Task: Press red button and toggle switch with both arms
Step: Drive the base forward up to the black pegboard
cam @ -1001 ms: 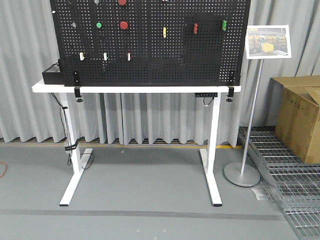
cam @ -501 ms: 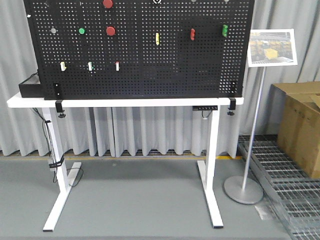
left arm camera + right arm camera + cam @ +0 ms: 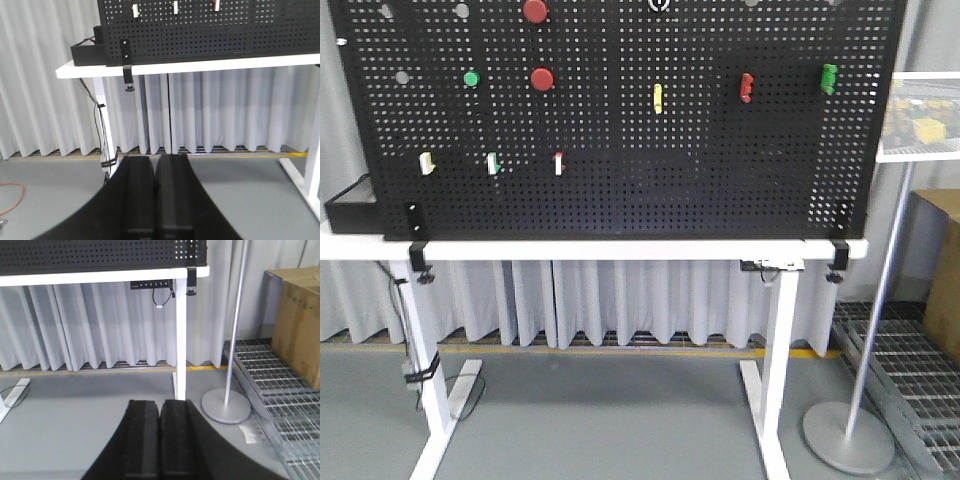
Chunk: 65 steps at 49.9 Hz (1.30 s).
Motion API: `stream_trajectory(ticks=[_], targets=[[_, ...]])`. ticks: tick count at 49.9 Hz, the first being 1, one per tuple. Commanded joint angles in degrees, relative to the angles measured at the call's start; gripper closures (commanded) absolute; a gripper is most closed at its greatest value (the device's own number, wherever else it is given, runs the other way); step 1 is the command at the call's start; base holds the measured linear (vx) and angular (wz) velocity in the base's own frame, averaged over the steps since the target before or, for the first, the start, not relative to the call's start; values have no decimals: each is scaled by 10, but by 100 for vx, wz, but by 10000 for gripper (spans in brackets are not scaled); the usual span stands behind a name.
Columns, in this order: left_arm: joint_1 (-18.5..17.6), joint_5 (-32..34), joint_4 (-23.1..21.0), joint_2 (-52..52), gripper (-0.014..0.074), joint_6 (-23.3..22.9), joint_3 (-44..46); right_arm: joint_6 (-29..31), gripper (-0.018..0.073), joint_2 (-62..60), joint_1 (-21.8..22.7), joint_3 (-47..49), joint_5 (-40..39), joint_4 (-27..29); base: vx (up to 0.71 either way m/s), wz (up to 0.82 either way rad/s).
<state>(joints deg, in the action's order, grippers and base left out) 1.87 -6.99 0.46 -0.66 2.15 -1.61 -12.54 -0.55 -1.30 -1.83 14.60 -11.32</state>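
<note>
A black pegboard stands on a white table. A round red button sits at upper left, with a second red button above it at the top edge. The bright-red toggle switch sits at upper right. My left gripper is shut and empty, low above the floor, well short of the table. My right gripper is shut and empty, also low above the floor. Neither gripper shows in the front view.
On the board are a green button, a yellow lever, a green switch and three small white switches. A sign stand and a floor grate are at right, with a cardboard box. A black box sits on the table's left end.
The front view has closed in on the pegboard and shifted, so the board now fills more of the frame and sits further right.
</note>
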Motion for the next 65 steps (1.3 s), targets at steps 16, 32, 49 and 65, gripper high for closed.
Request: stream_trajectory(ticks=[16,32,49,65], targets=[[1,46,-5,-2,594,-2,-16,3,559,3,3,-6,-46,-4,47,-2],[1,46,-5,-2,594,-2,-16,3,559,3,3,-6,-46,-4,45,-2],[1,46,-5,-2,594,-2,-16,3,559,3,3,-6,-46,-4,36,-1],[1,46,-5,-2,594,-2,-16,3,559,3,3,-6,-46,-4,22,0]])
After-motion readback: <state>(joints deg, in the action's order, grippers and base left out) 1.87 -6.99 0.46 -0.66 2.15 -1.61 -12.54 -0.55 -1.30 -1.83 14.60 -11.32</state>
